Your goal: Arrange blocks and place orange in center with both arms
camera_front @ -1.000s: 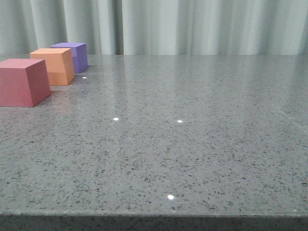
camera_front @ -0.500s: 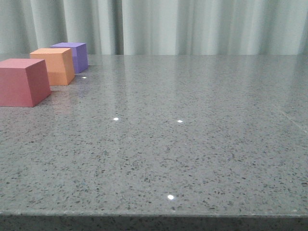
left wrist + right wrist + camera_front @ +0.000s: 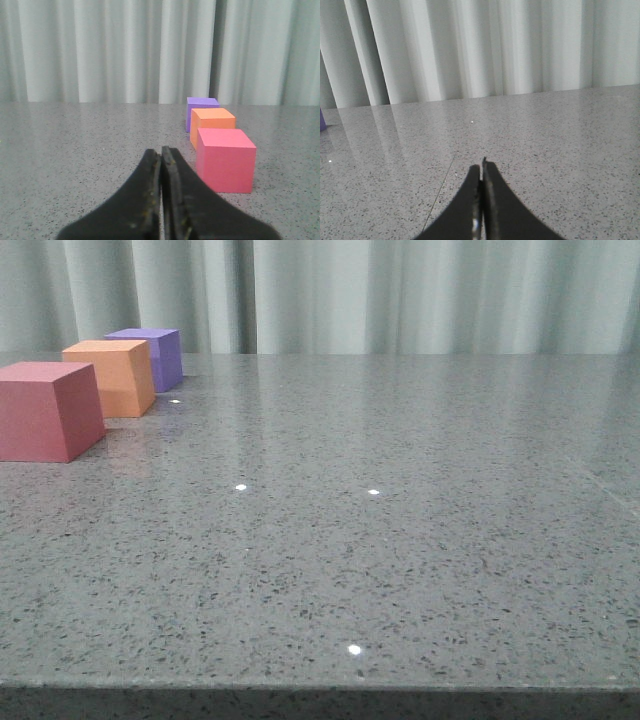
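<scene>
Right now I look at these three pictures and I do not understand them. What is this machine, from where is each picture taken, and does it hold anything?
This is a robot with two arms, each ending in a gripper. One picture comes from a front camera looking forward over a grey speckled table. The other two come from small cameras on the wrists, so the dark shapes low in those pictures are the grippers themselves.

On the table, at the robot's left side, three cubes stand in a row running away from the camera: the red-pink cube nearest, the orange cube in the middle, the purple cube farthest. A pale curtain hangs behind.

The left gripper and the right gripper are both shut, and neither holds anything. Neither touches a cube.
</scene>
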